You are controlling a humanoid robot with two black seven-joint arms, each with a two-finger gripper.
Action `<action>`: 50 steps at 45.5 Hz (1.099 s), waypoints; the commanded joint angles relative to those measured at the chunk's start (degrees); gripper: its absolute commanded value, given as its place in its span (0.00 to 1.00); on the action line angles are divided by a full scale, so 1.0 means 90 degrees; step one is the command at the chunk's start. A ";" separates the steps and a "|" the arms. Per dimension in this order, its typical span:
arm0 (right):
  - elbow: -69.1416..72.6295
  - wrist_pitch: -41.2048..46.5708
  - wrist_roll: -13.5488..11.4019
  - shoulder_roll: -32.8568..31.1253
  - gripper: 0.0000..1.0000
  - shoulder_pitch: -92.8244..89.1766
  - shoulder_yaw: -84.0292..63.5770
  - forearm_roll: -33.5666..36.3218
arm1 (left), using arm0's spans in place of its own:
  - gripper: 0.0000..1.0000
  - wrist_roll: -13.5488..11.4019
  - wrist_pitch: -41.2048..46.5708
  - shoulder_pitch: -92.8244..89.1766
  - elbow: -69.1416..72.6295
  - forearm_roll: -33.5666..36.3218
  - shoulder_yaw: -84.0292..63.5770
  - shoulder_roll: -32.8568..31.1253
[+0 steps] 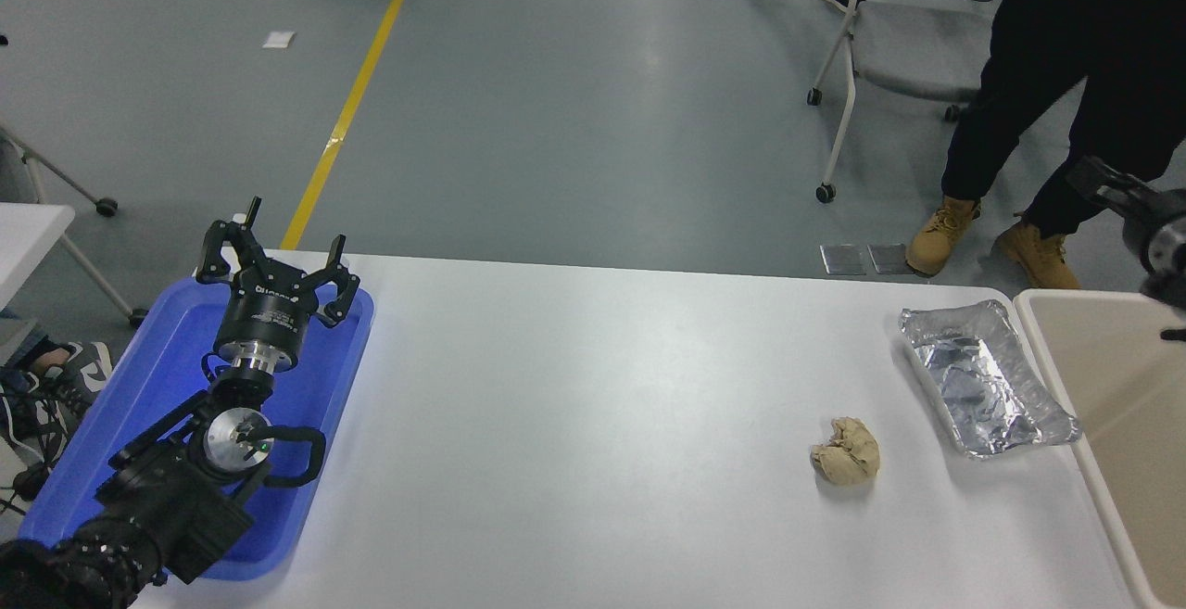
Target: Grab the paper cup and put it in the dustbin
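The left gripper was parked over the far end of the blue tray at the table's left edge, its fingers spread open and holding nothing. The right gripper entered at the right edge, above the far corner of the dustbin; only part of it showed, so whether its jaws were open or closed could not be told. The paper cup was in view, crumpled, on the table. It lay near the foil tray, just left of the dustbin. A person stood beyond the table.
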 commanded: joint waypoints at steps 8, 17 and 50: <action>0.1989 0.1635 -0.0001 0.0759 1.00 0.2773 -0.1476 -0.0048 | 1.00 0.0000 0.0001 0.0010 0.0000 0.0000 0.0000 0.0000; 0.2791 0.2436 -0.0001 0.1180 1.00 0.3536 -0.1848 -0.0038 | 1.00 0.0000 0.0001 0.0010 0.0000 0.0000 0.0000 -0.0001; 0.4167 0.6323 -0.0011 0.1746 1.00 0.5020 -0.2287 -0.0312 | 1.00 0.0000 0.0001 0.0010 0.0000 0.0000 0.0000 0.0000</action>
